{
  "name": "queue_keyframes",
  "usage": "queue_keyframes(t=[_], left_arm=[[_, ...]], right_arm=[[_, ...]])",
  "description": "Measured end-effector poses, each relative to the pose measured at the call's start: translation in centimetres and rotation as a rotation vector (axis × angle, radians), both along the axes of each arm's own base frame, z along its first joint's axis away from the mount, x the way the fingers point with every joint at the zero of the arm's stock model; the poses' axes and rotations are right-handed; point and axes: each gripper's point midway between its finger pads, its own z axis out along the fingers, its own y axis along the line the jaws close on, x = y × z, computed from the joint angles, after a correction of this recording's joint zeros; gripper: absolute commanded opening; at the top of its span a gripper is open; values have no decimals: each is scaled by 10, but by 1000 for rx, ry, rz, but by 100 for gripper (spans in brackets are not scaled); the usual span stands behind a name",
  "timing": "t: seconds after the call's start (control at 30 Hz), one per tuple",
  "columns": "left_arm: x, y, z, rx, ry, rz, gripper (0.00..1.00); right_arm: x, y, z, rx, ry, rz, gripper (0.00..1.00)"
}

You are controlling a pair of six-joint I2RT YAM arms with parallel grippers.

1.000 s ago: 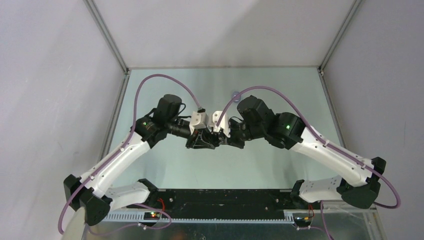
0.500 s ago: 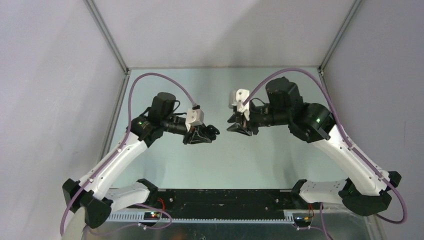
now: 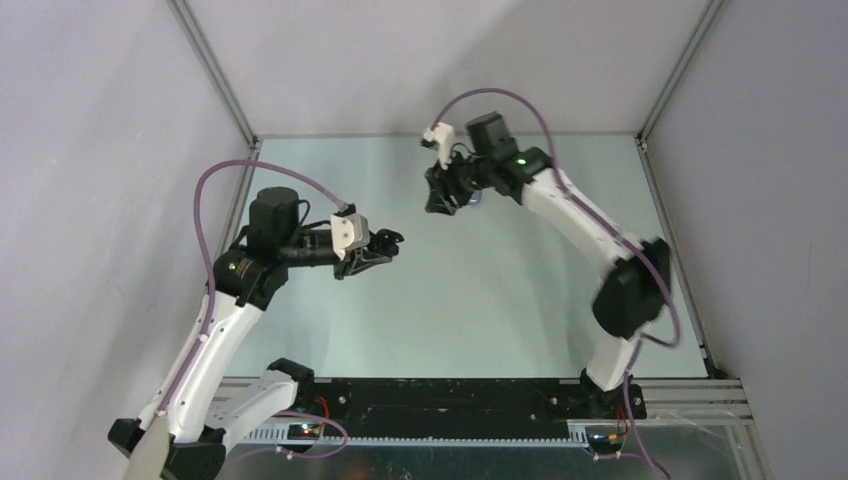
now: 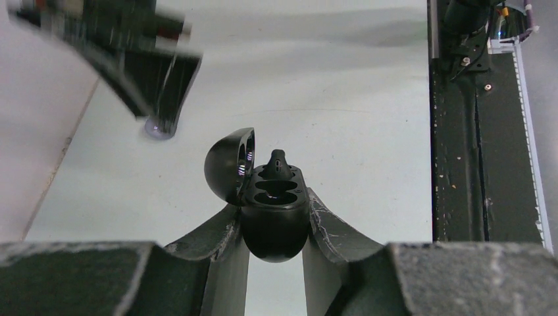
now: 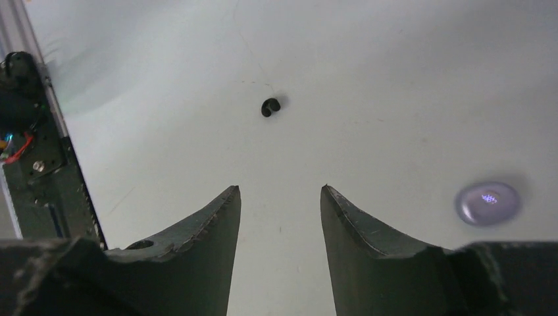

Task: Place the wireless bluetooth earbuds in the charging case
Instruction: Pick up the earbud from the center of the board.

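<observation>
My left gripper (image 4: 273, 204) is shut on the black charging case (image 4: 275, 220), held above the table with its lid (image 4: 227, 164) swung open to the left. One black earbud (image 4: 278, 160) stands in the far socket, and the near socket looks empty. In the top view the left gripper (image 3: 388, 240) and the case sit left of centre. My right gripper (image 5: 279, 187) is open with nothing between its fingers, over the far part of the table (image 3: 440, 198). Ahead of it a black earbud (image 5: 270, 106) lies on the table. A glossy purple object (image 5: 488, 203) lies to its right.
The black base rail (image 4: 480, 131) with its wiring runs along the near table edge. Metal frame posts (image 3: 215, 75) and grey walls close in the table's sides and back. The blurred right gripper (image 4: 141, 72) hangs over the purple object (image 4: 160, 130) in the left wrist view.
The two grippers were together at mid-table. The right one has opened and swung to the far side. The left has drawn back to the left with the case.
</observation>
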Motion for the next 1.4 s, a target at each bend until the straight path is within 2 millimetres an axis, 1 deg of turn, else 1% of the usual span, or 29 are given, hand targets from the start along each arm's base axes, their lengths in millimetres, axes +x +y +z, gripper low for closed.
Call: queue_keyframes(t=[0.07, 0.13, 0.17, 0.23, 0.27, 0.33, 0.4, 0.47, 0.6, 0.7, 0.77, 0.93, 0.97, 1.07, 1.23, 1.3, 1.4], left_arm=[[-1, 1, 0, -2, -6, 3, 4], [-2, 2, -5, 0, -3, 5, 4], [-3, 2, -7, 1, 3, 6, 4], [-3, 2, -11, 5, 12, 7, 5], [-3, 2, -11, 5, 12, 6, 5], [-3, 2, -10, 0, 10, 4, 5], [-2, 1, -9, -8, 5, 3, 6], [-3, 1, -8, -17, 6, 4, 6], [-5, 1, -6, -36, 5, -4, 6], [-6, 0, -5, -44, 12, -6, 6], [-7, -1, -4, -51, 11, -11, 6], [-7, -2, -1, -66, 9, -19, 6], [-7, -2, -2, -67, 10, -20, 6], [-7, -2, -5, -67, 22, -18, 6], [-8, -3, -4, -71, 21, -25, 6], [-9, -3, -4, -73, 22, -29, 6], [-9, -4, -3, -74, 23, -33, 6]], right_arm=[[20, 21, -40, -27, 106, -6, 54], [32, 41, -79, -50, 201, -7, 55], [35, 51, -98, -64, 249, -4, 56], [36, 69, -129, -90, 329, 1, 58], [35, 81, -146, -103, 372, 5, 60], [30, 97, -165, -119, 422, 14, 61], [28, 116, -178, -121, 460, 21, 63], [25, 132, -184, -114, 472, 30, 63], [17, 152, -186, -97, 492, 42, 64], [17, 158, -189, -78, 519, 37, 65], [20, 161, -197, -70, 542, 26, 65], [22, 159, -227, -89, 604, -3, 66], [21, 159, -229, -81, 621, 2, 66], [25, 158, -227, -70, 627, -8, 64], [27, 151, -231, -65, 655, -9, 55], [24, 147, -233, -56, 680, 3, 52], [10, 133, -234, -59, 731, 17, 48]])
